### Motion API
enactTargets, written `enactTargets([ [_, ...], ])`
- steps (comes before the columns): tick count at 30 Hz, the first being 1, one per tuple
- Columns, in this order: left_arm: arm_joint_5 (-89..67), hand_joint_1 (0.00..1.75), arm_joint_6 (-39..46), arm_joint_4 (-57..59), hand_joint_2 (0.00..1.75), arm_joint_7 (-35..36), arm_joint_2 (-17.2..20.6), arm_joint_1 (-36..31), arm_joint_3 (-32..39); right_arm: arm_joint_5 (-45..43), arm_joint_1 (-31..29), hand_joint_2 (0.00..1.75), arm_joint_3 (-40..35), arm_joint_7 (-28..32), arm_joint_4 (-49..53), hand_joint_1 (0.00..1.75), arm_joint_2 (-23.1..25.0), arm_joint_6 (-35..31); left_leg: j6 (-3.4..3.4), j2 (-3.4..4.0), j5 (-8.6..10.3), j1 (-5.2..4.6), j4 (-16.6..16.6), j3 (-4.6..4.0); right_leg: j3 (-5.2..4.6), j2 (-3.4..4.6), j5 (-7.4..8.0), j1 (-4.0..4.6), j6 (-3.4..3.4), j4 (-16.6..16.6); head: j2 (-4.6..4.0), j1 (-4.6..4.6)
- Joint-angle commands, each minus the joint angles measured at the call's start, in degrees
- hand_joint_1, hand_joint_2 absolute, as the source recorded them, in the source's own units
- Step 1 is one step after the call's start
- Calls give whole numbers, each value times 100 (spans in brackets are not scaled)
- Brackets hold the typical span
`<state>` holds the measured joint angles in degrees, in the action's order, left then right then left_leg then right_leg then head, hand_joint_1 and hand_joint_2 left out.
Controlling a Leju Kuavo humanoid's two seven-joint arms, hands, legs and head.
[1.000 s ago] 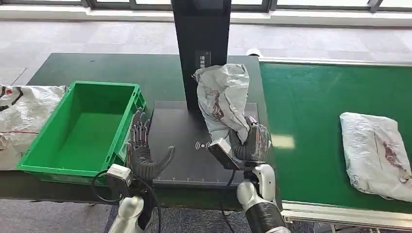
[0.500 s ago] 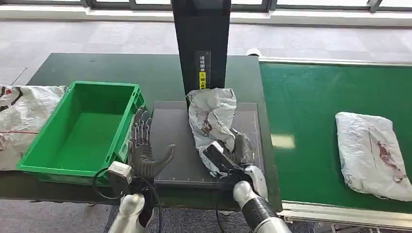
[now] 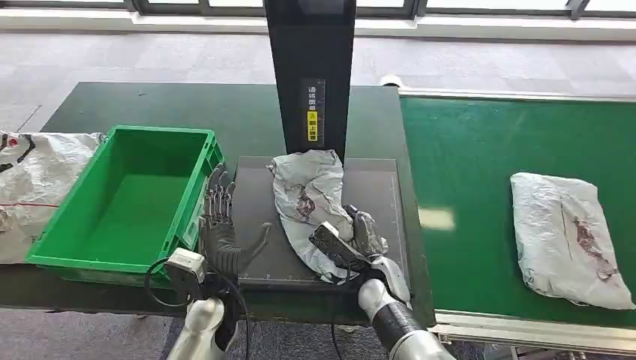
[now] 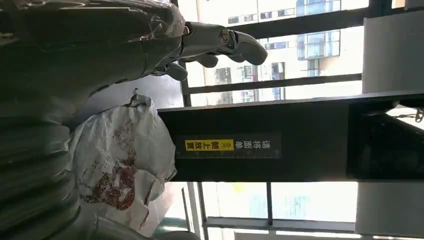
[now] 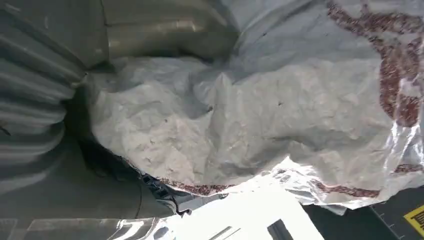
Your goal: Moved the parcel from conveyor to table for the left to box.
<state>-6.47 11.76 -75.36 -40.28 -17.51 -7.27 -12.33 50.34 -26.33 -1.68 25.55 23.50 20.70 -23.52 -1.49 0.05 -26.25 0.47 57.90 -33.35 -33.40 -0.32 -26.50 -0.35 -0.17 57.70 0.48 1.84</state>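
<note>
Crumpled grey plastic-bag parcel (image 3: 309, 196) lies on black scanner pad (image 3: 255, 195) on the counter, long axis running away from the robot. Right hand (image 3: 358, 238) is letting go of its near end; left hand (image 3: 219, 225), fingers (image 3: 217, 196) spread and empty, just beside.

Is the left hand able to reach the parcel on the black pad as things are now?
Probably yes. The left hand is open beside the parcel with bare black pad between them, though the right hand is still at the parcel's near end.

Grey parcel (image 3: 309, 196), red print; green crate (image 3: 127, 199); black pad (image 3: 259, 199).
</note>
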Motion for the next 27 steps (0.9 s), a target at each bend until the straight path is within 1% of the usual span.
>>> enactTargets([
  [1,17,0,4,230,175,28,167,-165,-134,-9,-224,175,278,-26,-400,0,-103,0,6,-7,6,-2,-13,9,12,-5,4,-1,3,-14,0,0],
  [3,15,0,13,214,175,28,169,-154,-129,-22,-218,175,298,-7,-381,0,-107,-75,7,-4,5,-1,-14,11,12,-1,6,0,3,-15,0,0],
  [4,12,0,24,201,175,28,172,-138,-119,-72,-192,175,351,91,-312,0,-97,-257,5,-6,5,-6,-10,6,6,-4,3,-5,2,-6,0,0],
  [7,6,0,84,114,175,28,177,-50,-65,-343,-94,175,465,682,74,0,-70,-1369,5,-3,4,-2,-13,11,12,-1,5,-1,2,-14,0,0],
  [8,2,0,99,83,175,28,179,-17,-51,-400,146,175,612,952,765,0,-70,-1648,4,-1,3,-4,-8,5,4,0,3,-4,2,-5,0,0],
  [10,4,0,120,61,175,28,184,15,-47,-263,660,175,831,1141,2228,0,-70,-1648,4,-5,3,-4,-6,1,1,-4,2,-4,2,-3,0,0],
  [11,-12,0,161,73,175,28,192,20,-50,-358,977,175,859,1253,3125,0,-70,-1648,6,-14,6,-4,-12,1,6,-13,3,-4,3,-10,0,0],
  [12,-9,0,179,71,175,28,197,25,-55,-386,1143,175,799,1274,3547,0,-70,-1648,7,-19,6,-3,-14,4,11,-18,2,-3,3,-14,0,0],
  [14,-68,0,298,229,175,28,198,-39,-32,-494,1607,175,783,1443,4999,0,-70,-1648,6,-21,4,-3,-10,-1,6,-19,0,-2,3,-10,0,0],
  [16,-288,0,569,421,175,28,242,-158,-83,-669,1879,175,623,1445,6055,0,-70,-1648,6,-32,4,-6,-5,-8,3,-34,-3,-6,3,-4,0,0],
  [17,-418,0,888,541,175,28,264,-239,-74,-853,2037,175,564,1445,6683,0,-70,-1648,8,-37,4,-8,-10,-3,10,-39,-4,-8,4,-8,0,0],
  [18,-323,0,871,569,175,28,294,-298,-31,-975,2144,175,480,1445,7015,0,-70,-1648,5,-28,4,-8,-1,-16,-7,-31,-2,-8,3,1,0,2],
  [20,-640,0,1141,844,175,28,360,-487,-64,-1163,2350,175,386,1445,7642,0,-70,-1648,7,-43,5,-10,-6,-13,-2,-45,-6,-12,3,-2,0,0],
  [21,-736,0,1199,904,175,28,372,-547,-96,-1225,2421,0,322,1445,7809,0,-70,-1648,4,-41,5,-10,-2,-17,-7,-44,-5,-11,2,0,0,0],
  [25,-1300,0,1485,1474,175,28,290,-915,-259,-1182,2505,0,173,1445,8139,0,-70,-1648,4,-45,8,-8,-12,-3,7,-47,-3,-9,0,-11,0,0],
  [26,-1512,0,1612,1747,175,28,245,-1076,-270,-1217,2482,175,136,1445,8165,0,-70,-1648,3,-39,8,-11,-9,-6,0,-42,-3,-11,0,-6,0,0],
  [27,-1677,0,1652,1992,175,28,213,-1201,-287,-1212,2474,175,95,1445,8182,0,-70,-1648,4,-41,9,-8,-13,-3,6,-44,-1,-9,0,-12,0,0],
])
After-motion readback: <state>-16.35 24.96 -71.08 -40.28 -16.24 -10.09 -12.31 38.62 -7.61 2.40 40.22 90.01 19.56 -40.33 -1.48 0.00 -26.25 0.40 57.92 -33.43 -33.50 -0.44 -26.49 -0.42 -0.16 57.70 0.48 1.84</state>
